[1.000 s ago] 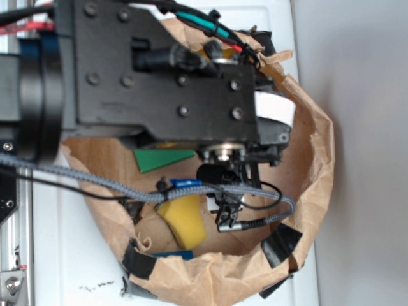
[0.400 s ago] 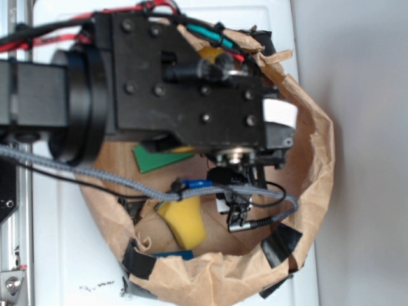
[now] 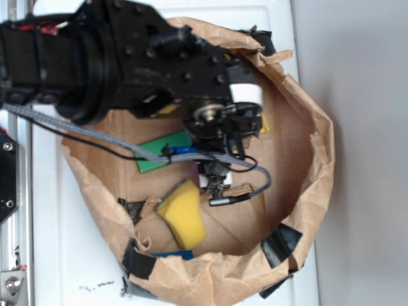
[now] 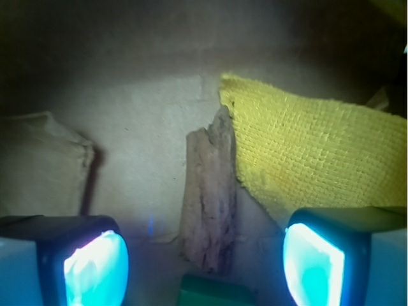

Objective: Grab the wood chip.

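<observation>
wood chip btwn open gripper pads | contact unclear

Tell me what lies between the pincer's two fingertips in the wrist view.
In the wrist view, the wood chip lies on the brown paper between the glowing fingertips, with a green block edge just below it. The pincer stands open, touching neither.

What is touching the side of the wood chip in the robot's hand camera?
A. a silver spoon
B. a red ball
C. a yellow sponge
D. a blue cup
C: in the wrist view the yellow sponge lies right against the wood chip, which sits between the open gripper fingers, not yet held.
</observation>
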### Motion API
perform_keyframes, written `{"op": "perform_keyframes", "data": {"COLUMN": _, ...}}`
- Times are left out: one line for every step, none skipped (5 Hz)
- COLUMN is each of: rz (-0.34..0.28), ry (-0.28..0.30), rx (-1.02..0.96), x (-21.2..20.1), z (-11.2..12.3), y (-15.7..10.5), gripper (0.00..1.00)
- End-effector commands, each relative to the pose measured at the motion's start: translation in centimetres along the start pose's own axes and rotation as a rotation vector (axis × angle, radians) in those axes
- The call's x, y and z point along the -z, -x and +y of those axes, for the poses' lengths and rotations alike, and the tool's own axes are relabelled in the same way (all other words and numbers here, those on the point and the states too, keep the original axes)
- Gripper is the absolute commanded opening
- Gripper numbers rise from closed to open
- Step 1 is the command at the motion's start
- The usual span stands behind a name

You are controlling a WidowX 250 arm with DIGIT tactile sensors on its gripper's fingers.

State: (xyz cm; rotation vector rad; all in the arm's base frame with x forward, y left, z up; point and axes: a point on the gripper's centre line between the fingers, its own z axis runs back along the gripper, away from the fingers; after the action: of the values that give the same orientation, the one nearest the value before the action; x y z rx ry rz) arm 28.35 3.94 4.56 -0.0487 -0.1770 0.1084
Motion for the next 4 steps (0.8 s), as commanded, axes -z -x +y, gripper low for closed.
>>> {"op": "perform_keyframes", "data": {"rz": -0.01, "ry": -0.004, "rx": 0.084, "x": 1.9, "z": 0.8, "y": -1.3, "gripper": 1.0}}
{"op": "perform_keyframes", "data": {"rz": -0.096, "ry": -0.034, "rx": 0.064, "x": 3.7, "z": 0.2, "y": -2.1, "gripper": 0.63}}
{"op": "perform_keyframes", "data": {"rz": -0.09, "ry": -0.046, "rx": 0.05, "x": 3.4, "z": 0.5, "y": -1.6, "gripper": 0.0}}
{"op": "perform_keyframes", "data": {"rz": -0.104, "ry": -0.039, "rx": 0.035, "x": 2.9, "z": 0.5, "y": -1.7, "gripper": 0.0}}
